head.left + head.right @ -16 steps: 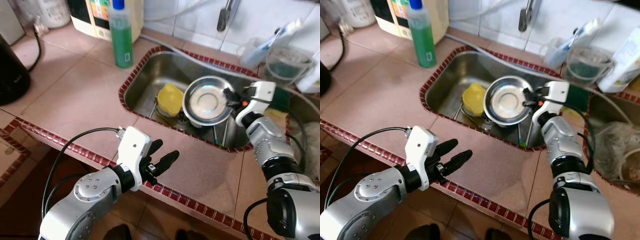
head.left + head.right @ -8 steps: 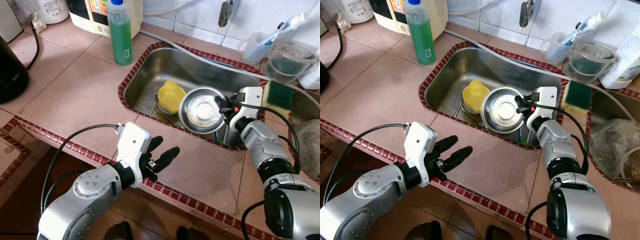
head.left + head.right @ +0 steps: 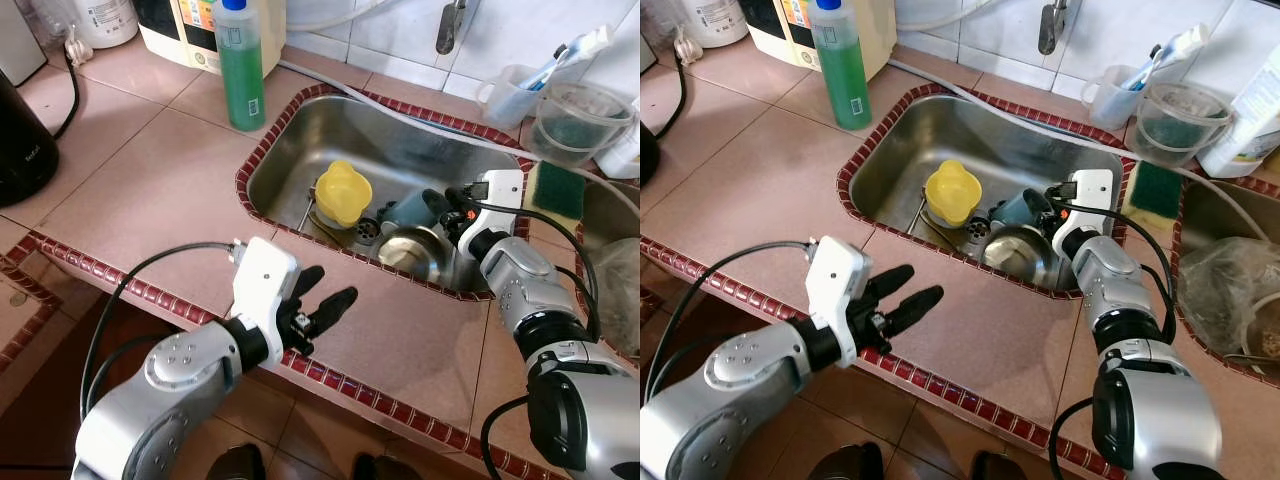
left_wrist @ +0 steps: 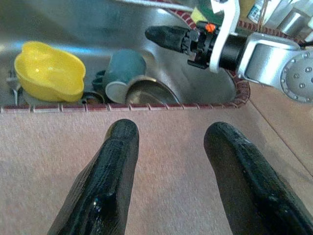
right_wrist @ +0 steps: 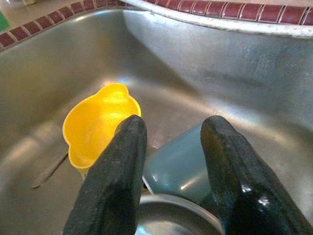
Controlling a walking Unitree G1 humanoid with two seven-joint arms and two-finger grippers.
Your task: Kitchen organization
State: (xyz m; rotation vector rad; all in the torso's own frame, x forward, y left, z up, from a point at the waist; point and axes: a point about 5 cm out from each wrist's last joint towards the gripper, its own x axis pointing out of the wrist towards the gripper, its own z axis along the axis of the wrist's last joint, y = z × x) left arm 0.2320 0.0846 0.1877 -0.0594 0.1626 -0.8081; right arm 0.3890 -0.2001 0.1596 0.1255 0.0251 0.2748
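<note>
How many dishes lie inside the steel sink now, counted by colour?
Yellow plastic flower-shaped bowl: 1
Teal ceramic mug, on its side: 1
Silver steel bowl: 1
Total: 3

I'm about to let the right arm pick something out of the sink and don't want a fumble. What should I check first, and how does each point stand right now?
1. Right gripper open: ok, its fingers are spread in the right wrist view.
2. Right gripper empty: ok, nothing between the fingers.
3. Aim: ok, the teal cup lies on its side straight ahead of it.
4. Cup free to lift: cannot tell, the steel bowl sits right against it.
5. Yellow bowl out of the way: ok, it sits beside the cup toward the robot's left.
6. Left gripper clear of the sink: ok, open over the counter.
</note>
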